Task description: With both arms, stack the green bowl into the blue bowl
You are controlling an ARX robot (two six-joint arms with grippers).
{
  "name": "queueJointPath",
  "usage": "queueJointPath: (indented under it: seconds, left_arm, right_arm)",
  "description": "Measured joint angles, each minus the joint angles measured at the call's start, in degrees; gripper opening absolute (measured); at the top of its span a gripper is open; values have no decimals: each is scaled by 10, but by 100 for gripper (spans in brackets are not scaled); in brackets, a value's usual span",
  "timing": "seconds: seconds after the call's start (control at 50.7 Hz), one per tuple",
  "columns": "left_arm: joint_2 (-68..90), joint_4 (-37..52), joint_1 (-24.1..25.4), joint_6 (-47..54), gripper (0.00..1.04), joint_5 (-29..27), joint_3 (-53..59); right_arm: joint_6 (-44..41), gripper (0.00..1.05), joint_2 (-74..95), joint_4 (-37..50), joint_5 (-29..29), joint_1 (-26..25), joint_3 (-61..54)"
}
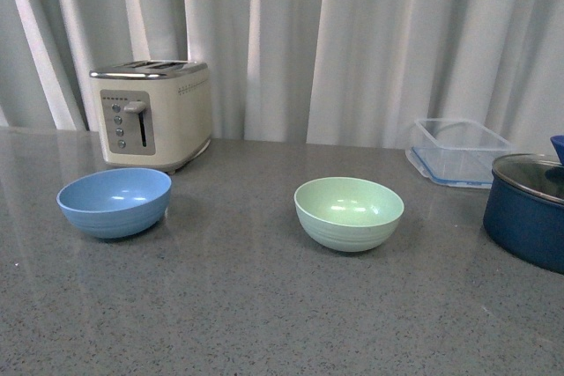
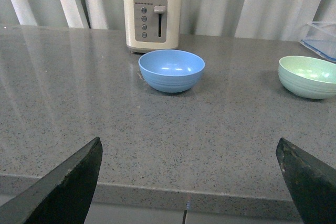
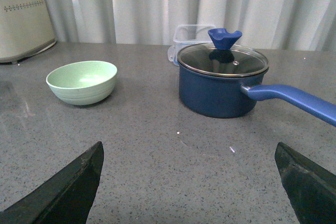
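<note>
Green bowl (image 1: 349,213) — upright, well apart from blue bowl (image 1: 115,202)

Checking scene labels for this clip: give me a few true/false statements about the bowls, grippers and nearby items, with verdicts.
1. The green bowl sits inside the blue bowl. False: they stand apart on the counter, both empty.
2. The toaster stands behind the blue bowl. True.
3. The left gripper holds the blue bowl. False: it is open and holds nothing.
4. The navy pot has its glass lid on. True.
5. The right gripper is open. True.
</note>
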State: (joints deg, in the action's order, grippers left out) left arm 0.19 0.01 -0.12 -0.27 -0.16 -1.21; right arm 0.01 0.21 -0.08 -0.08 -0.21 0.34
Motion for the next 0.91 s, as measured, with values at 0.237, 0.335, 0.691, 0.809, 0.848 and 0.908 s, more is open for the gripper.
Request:
queueJointPath:
  seconds: [0.237,0.335,0.691,0.809,0.848,0.908]
  left_arm:
    - [0,0,0,0,98,0,0]
    - [0,0,0,0,98,0,0]
    - [305,-131,56,-131,98,-216,-139]
    - [410,-40,118,-117,98,-166,-192]
    - [447,-13,132,-109,98,-148,-217]
    - [481,7,139,-100,98,-131,-244]
  right_arm:
    - [0,95,0,0,0,0,0]
    - [0,95,0,0,0,0,0]
    - [0,95,0,0,-1,0,0]
    - [0,95,0,0,0,0,0]
    - [0,95,0,0,0,0,0]
    - [0,95,0,0,0,0,0]
